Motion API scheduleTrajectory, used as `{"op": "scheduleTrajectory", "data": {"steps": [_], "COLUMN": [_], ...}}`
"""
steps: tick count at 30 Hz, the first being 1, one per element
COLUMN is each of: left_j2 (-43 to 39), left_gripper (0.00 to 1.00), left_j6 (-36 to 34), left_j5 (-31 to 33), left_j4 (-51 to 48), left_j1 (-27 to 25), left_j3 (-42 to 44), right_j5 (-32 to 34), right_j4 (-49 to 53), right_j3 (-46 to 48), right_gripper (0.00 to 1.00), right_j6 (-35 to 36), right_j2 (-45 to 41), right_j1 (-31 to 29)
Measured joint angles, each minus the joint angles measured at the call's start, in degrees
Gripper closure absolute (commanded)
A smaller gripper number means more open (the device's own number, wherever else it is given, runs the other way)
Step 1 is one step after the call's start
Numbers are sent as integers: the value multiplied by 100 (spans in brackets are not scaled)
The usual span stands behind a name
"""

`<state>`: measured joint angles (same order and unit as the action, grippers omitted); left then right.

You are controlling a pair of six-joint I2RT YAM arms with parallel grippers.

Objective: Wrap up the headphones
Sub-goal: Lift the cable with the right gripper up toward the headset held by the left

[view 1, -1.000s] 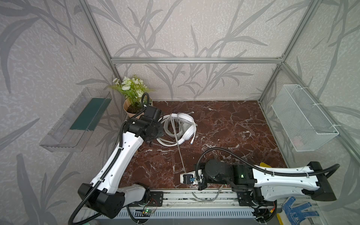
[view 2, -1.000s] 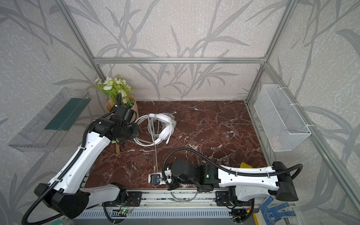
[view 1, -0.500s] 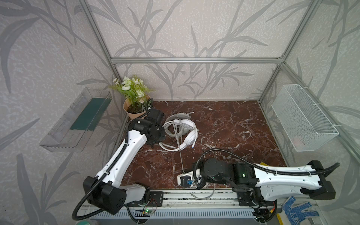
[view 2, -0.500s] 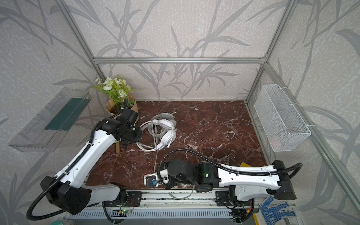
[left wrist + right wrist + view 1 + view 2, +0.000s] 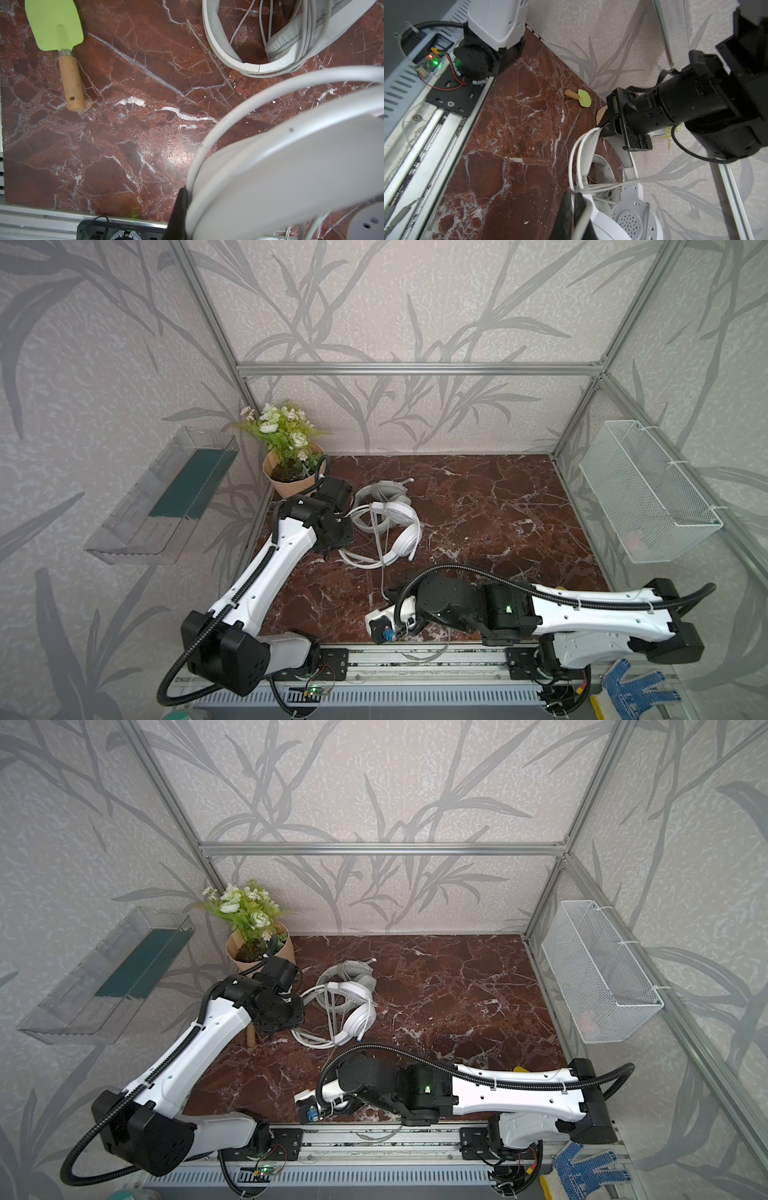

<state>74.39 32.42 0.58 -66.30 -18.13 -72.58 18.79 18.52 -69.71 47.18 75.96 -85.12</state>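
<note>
Trowel lies flat at bench left edge. Left pincer is clamped tight on the headband of the glossy white headset, back-left of bench, overlapping the greyish headset behind it. Thin cable runs toward the front edge, where right pincer is pinched closed on it.

A: What else sits on that marble counter?

B: A potted plant with white blooms, in the back left corner. A trowel with a green blade and a wooden handle lies flat by the left edge, nearer the front.

A: And the walls?

B: A clear tray with a dark green sheet in it on the left wall, and a white wire basket on the right. A blue-and-white glove lies past the front right corner.
</note>
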Motion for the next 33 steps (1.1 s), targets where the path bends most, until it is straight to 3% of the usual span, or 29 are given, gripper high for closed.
{"op": "scheduleTrajectory", "data": {"steps": [14,21,33], "left_j2": [7,7,7], "left_gripper": [100,100,100], "left_j6": [-39,-48,-142], "left_j5": [140,107,28], "left_j4": [212,227,271], "left_j1": [37,35,13], "left_j3": [83,83,133], "right_j5": [1338,1897,1993], "right_j4": [-562,-1591,-2472], "right_j3": [2,140,131], "right_gripper": [97,95,87], "right_j6": [1300,2063,2494], "right_j2": [304,494,570], "right_j1": [-50,31,442]}}
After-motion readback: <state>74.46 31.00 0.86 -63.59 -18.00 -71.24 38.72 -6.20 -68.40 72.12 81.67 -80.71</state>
